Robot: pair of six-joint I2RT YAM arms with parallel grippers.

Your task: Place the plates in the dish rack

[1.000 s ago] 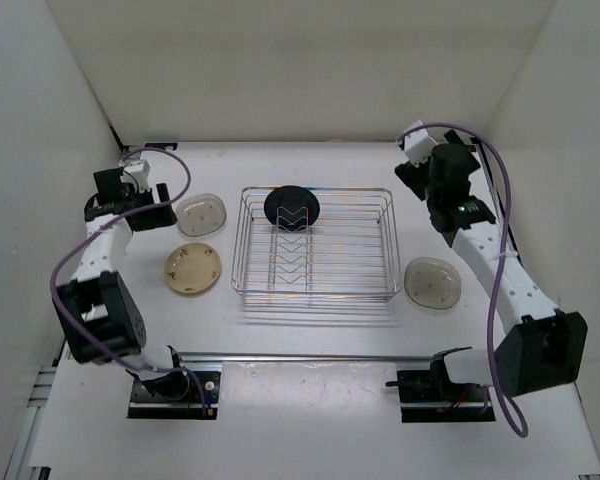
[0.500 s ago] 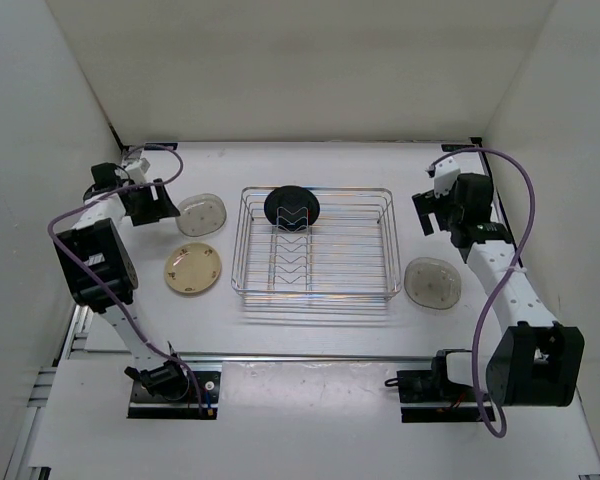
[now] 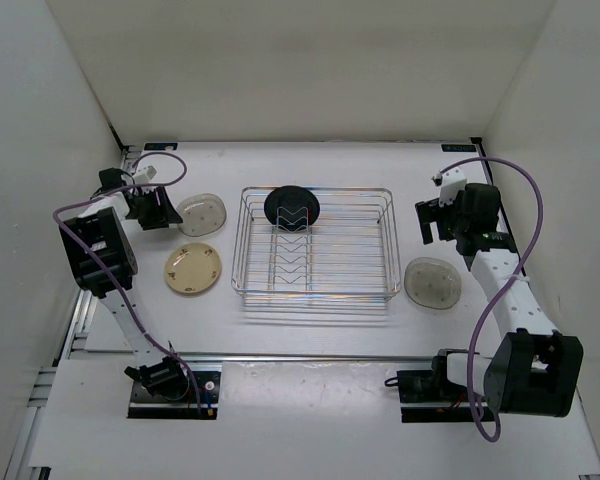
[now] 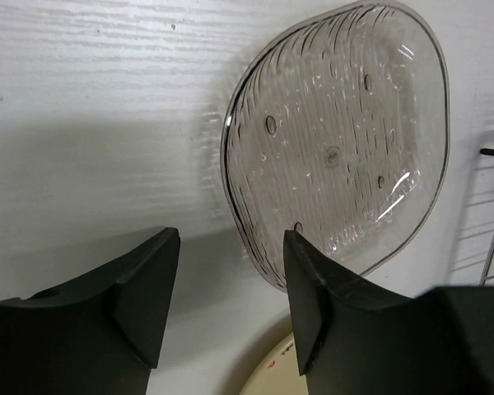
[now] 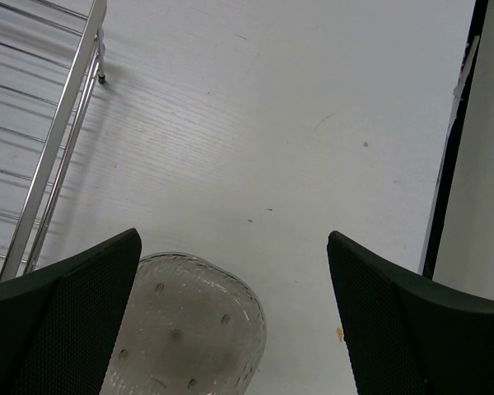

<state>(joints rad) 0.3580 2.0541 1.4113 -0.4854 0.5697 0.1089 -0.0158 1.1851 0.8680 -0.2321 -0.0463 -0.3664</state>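
From above, the black plate is seen in the rack; at the left wrist, the open left pincer is set over the left clear plate for pick-up, closure being due; at the right, the right pincer is spread above the right clear plate

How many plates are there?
4: black plate in the rack, clear plate and tan plate left of it, second clear plate right of it. None looks hidden.

**Fig. Plates and dish rack, placed relative to the two grippers.**
The first plate lies just ahead of the left gripper, toward its right finger, and the second plate lies in front of that. The dish rack stands between both grippers, with the third plate in its far dividers. The fourth plate lies beneath the right gripper, by its left finger.
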